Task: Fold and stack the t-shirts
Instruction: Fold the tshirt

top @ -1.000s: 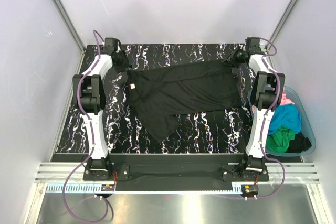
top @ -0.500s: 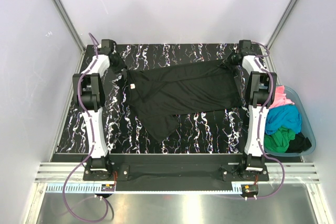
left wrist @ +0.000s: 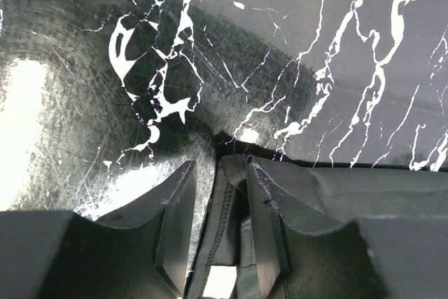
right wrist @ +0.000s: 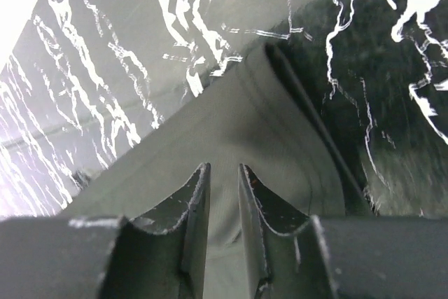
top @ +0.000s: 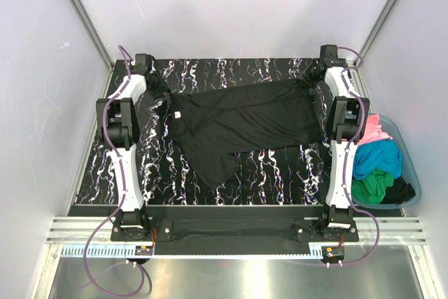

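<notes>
Overhead camera from near side, wrist cameras close over table [top: 280,173] (far corners shared)

Robotics laboratory test cell — plain white panel walls [top: 231,5] framed by aluminium struts [top: 82,15] enclose a black marble-patterned table [top: 280,173]. The cabled left arm [top: 119,131] and right arm [top: 346,131] are bolted by a slotted rail [top: 77,231] at the near edge — a bare steel bench [top: 231,278] lies in front.

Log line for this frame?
left gripper: partly open at black t-shirt | right gripper: slightly open over black t-shirt | fold: not done
</notes>
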Robot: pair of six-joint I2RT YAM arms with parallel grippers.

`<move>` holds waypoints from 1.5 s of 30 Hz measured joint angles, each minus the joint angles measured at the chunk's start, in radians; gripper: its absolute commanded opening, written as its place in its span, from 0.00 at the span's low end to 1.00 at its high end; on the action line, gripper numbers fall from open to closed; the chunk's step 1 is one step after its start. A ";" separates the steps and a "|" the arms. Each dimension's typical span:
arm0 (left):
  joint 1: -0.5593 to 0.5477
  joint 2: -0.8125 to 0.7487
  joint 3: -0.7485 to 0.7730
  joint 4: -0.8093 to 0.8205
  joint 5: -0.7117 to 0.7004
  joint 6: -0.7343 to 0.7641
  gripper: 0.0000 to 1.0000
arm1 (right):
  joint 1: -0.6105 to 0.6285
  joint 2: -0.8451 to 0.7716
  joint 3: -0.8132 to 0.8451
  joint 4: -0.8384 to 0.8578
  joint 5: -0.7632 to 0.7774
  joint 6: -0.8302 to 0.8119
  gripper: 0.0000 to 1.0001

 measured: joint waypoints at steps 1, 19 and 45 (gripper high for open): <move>0.000 0.000 0.000 -0.001 0.001 0.000 0.38 | 0.002 -0.012 0.000 -0.014 0.005 -0.010 0.29; -0.012 -0.270 -0.216 -0.020 0.121 -0.029 0.39 | 0.549 -0.208 -0.022 -0.124 0.053 -0.059 0.31; -0.303 -0.123 -0.116 -0.047 -0.014 0.331 0.40 | 0.498 -0.938 -0.536 -0.165 0.117 -0.060 0.33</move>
